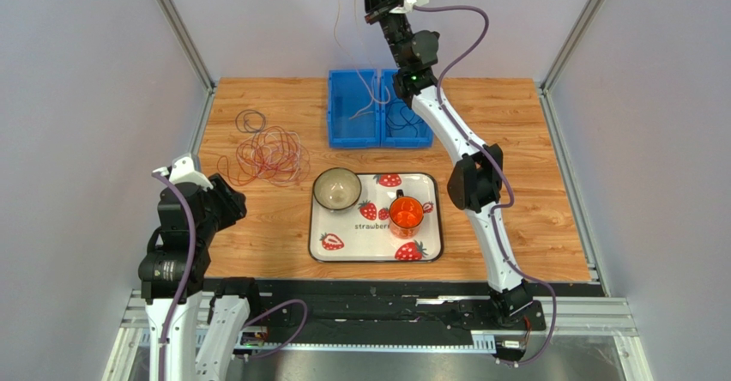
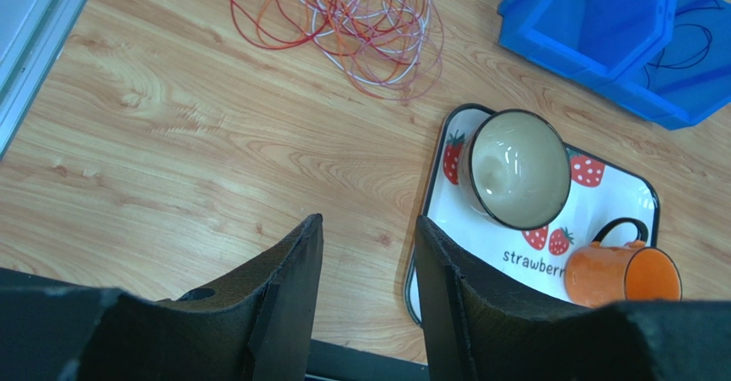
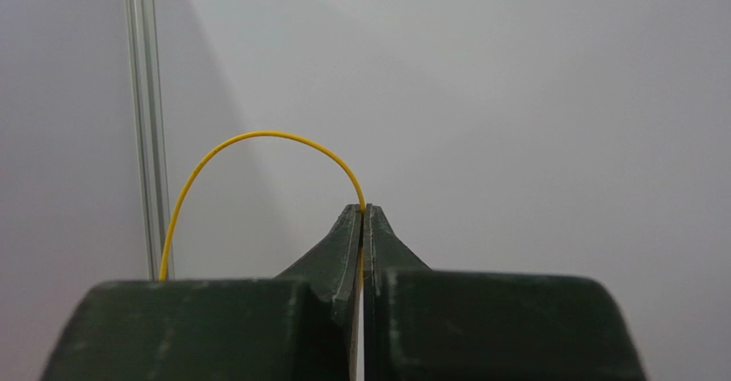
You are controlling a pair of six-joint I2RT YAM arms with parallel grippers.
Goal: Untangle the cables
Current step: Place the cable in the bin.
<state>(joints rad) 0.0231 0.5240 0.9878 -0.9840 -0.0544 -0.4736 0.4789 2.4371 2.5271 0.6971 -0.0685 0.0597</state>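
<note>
Right gripper point(image 3: 363, 215) stands high, clamped on a yellow cable point(image 3: 257, 136). Left gripper point(image 2: 367, 231) released, holding nothing, above the table point(image 2: 172, 149). Other cables point(image 1: 268, 154) lie coiled on it.

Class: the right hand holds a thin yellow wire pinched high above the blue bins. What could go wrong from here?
1. The right hand grips the yellow wire only at its very fingertips, so the wire may slip out.
2. The wire's hanging part seems to trail down into the blue bins, where a dark wire lies. Pulling further could snag or drag it.
</note>
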